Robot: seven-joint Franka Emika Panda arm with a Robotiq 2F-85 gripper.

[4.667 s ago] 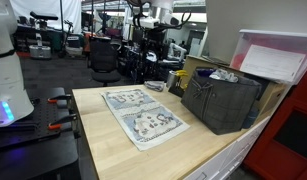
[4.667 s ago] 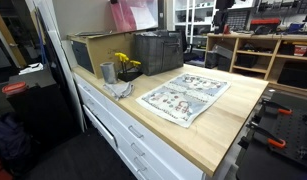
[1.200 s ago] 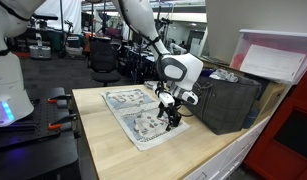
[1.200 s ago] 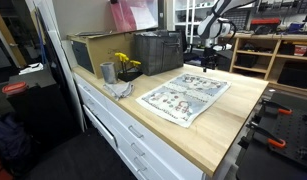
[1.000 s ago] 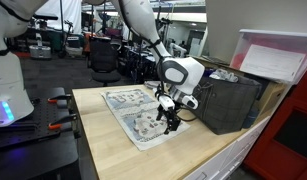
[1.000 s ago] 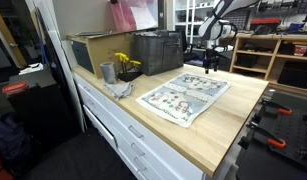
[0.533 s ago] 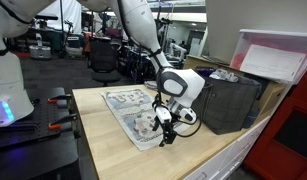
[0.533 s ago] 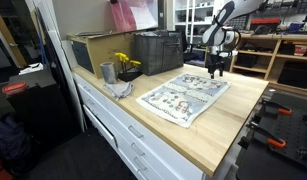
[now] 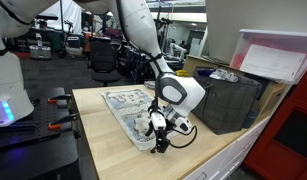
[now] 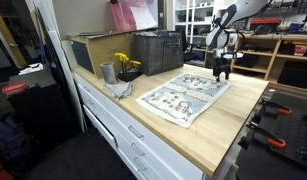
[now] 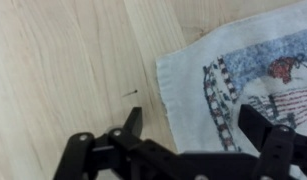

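Note:
A printed cloth [image 9: 138, 115] lies flat on the wooden countertop [image 9: 108, 150]; it also shows in the other exterior view [image 10: 183, 95]. My gripper [image 9: 159, 140] hangs low over the cloth's edge. In the wrist view the open, empty jaws [image 11: 188, 125] straddle the cloth's border [image 11: 188, 85], with one finger over bare wood and the other over the printed pattern. I cannot tell whether the fingertips touch the cloth.
A dark grey crate [image 9: 221, 100] stands beside the cloth [image 10: 158, 50]. A metal cup [image 10: 107, 72], yellow flowers [image 10: 125, 63] and a crumpled grey rag [image 10: 119, 89] sit at the counter's far end. A white-lidded bin [image 9: 276, 55] sits behind the crate.
My arm has come into view and moved down along the cloth toward its edge, lowering steadily. The jaws stay open. The cloth has not moved.

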